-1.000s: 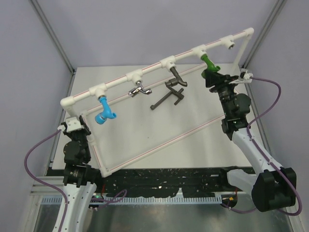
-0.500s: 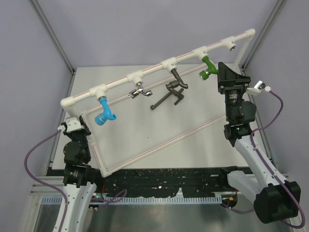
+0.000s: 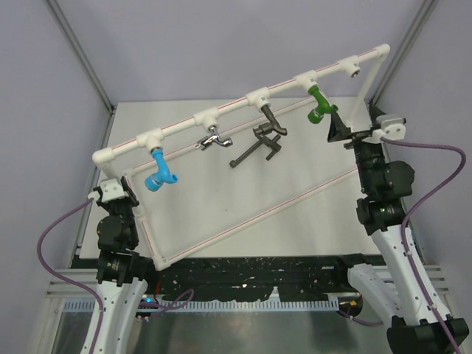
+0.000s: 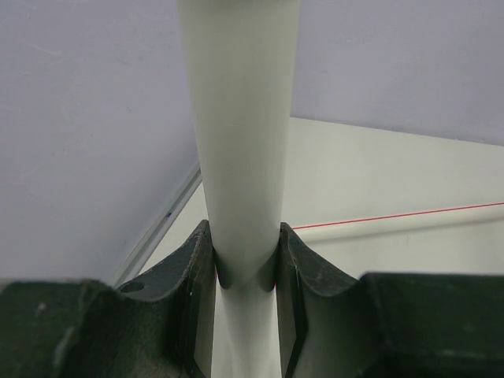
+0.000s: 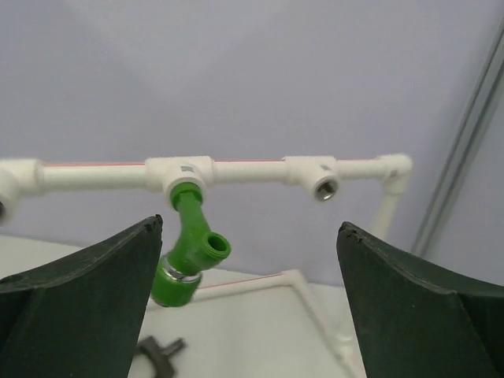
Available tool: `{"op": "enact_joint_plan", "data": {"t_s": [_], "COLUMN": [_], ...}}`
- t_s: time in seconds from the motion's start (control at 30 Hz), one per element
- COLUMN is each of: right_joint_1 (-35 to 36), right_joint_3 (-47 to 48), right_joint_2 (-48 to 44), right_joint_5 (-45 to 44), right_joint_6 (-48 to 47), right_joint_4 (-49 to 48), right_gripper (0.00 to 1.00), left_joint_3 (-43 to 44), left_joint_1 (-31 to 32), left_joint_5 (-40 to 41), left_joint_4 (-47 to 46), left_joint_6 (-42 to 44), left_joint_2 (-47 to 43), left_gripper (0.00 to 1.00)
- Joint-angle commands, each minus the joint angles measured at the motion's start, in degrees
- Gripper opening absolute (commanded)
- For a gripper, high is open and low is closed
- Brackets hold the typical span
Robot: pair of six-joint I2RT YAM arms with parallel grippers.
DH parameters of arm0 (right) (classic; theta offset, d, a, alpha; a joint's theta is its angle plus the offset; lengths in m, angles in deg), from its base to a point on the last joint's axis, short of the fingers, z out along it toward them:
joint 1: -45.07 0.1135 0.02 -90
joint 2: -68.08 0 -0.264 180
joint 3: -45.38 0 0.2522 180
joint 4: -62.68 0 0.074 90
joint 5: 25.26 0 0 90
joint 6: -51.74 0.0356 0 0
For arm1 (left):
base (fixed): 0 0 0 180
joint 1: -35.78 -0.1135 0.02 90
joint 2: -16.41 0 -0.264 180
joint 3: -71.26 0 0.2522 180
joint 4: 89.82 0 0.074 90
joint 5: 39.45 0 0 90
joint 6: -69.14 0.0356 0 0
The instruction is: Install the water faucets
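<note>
Along the top rail of the white pipe frame (image 3: 181, 126), four faucets hang from tee sockets. From the frame's left end they are the blue faucet (image 3: 158, 173), the chrome faucet (image 3: 214, 139), the dark bronze faucet (image 3: 271, 119) and the green faucet (image 3: 319, 103). The T-handled faucet (image 3: 254, 151) lies flat on the surface (image 3: 221, 192) inside the frame, below the bronze one, its long axis running diagonally.

Only the overhead camera shows all five. The right wrist camera sees just the rail's right end. There the green faucet's body slants down and to the left from its tee, its knob at the low end and a short threaded stub branching to the right. Right of it along the rail, an empty tee socket (image 5: 325, 187) faces outward. From overhead, the green faucet's long axis points away from the rail toward the right pincer (image 3: 337, 127), which sits just beside it without touching, its fingers spread wide.

The left wrist camera shows what the overhead view cannot confirm. The left pincer (image 4: 244, 268) is pressed tight around an upright pipe at the frame's near-left corner.
</note>
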Motion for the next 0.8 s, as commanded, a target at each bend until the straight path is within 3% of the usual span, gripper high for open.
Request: {"op": "enact_joint_plan", "data": {"t_s": [0.0, 0.07, 0.13, 0.33, 0.4, 0.43, 0.77], "right_joint_1": [0.39, 0.83, 1.26, 7.23, 8.82, 9.09, 9.62], "right_joint_3": [7.08, 10.42, 10.45, 9.3, 7.38, 5.97, 7.36], "right_joint_2": [-0.81, -0.2, 0.59, 3.57, 4.72, 4.99, 12.02], "right_joint_5": [10.8, 11.24, 10.02, 0.44, -2.64, -2.56, -2.82], "right_joint_6": [-53.92, -67.73, -79.78, -98.27, -103.9, -105.15, -107.98], "right_joint_4": [16.06, 25.71, 28.66, 27.62, 22.28, 18.34, 12.5], "right_gripper": [0.95, 0.95, 0.95, 0.95, 0.95, 0.96, 1.0], "left_joint_3": [1.78, 1.87, 1.78, 1.78, 1.78, 1.78, 1.61], "left_joint_1": [-0.24, -0.24, -0.24, -0.32, -0.33, -0.24, -0.24], "left_joint_5": [1.95, 1.95, 2.04, 1.86, 1.95, 1.86, 1.95], "left_joint_4": [-5.18, -5.18, -5.27, -5.53, -5.53, -5.53, -5.53], "left_joint_6": [3.15, 3.15, 3.06, 2.97, 3.06, 3.06, 3.24], "left_joint_2": [-2.27, -2.35, -2.62, -2.97, -3.23, -3.5, -4.03], "left_gripper": [0.0, 0.0, 0.0, 0.0, 0.0, 0.0, 0.0]}}
